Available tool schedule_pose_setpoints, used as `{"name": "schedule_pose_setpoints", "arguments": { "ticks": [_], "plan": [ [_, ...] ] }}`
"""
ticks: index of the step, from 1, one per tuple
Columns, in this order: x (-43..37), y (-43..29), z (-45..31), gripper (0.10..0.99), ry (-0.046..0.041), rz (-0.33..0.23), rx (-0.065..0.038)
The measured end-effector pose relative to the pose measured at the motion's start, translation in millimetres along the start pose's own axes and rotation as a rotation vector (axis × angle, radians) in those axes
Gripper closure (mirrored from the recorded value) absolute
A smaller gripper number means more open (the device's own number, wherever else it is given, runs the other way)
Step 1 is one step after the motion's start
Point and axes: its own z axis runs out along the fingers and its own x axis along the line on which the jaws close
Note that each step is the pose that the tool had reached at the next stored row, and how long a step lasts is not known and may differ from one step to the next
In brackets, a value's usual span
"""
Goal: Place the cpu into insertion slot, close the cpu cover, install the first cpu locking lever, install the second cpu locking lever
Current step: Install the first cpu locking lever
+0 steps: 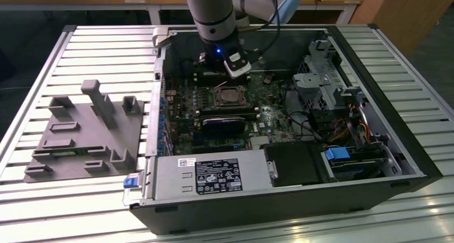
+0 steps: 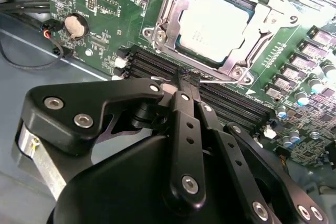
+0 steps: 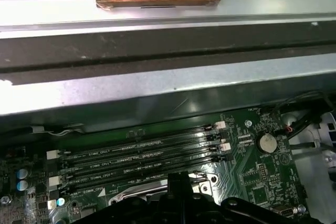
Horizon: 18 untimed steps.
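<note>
The cpu (image 2: 218, 19) lies flat in the insertion slot (image 2: 157, 38), its silver-grey top facing up. The cpu cover (image 2: 177, 11) rests down around it as a silvery frame. My gripper (image 2: 188, 77) has its black fingers together, the tips at the slot's edge beside the memory slots. A thin metal locking lever (image 2: 216, 81) runs along that edge right at the tips; I cannot tell whether they touch it. In the exterior view the gripper (image 1: 235, 72) hangs inside the open computer case, just behind the cpu (image 1: 229, 96). In the first wrist view the gripper (image 3: 178, 179) sits over the slot's rim (image 3: 149, 191).
Memory slots (image 2: 152, 64) run beside the socket. A coin battery (image 2: 76, 24) and loose cables (image 2: 21, 40) lie near the case wall (image 3: 157, 87). The power supply (image 1: 206, 176) and drive cage (image 1: 319, 78) crowd the case. A grey fixture block (image 1: 85, 131) stands at the exterior view's left.
</note>
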Motion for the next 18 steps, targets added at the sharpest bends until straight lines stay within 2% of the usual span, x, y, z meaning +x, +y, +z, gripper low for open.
{"name": "schedule_pose_setpoints", "arguments": {
  "ticks": [4, 6, 10, 18],
  "plan": [
    [2.1, -0.2, 1.9, 0.984, -0.0034, 0.006, 0.001],
    [2.9, -0.6, 2.7, 0.984, -0.0113, 0.009, 0.001],
    [4.9, -1.3, 4.2, 0.984, -0.0347, 0.014, -0.002],
    [10.8, 0.4, 5.7, 0.984, -0.0523, 0.023, -0.003]
  ]
}}
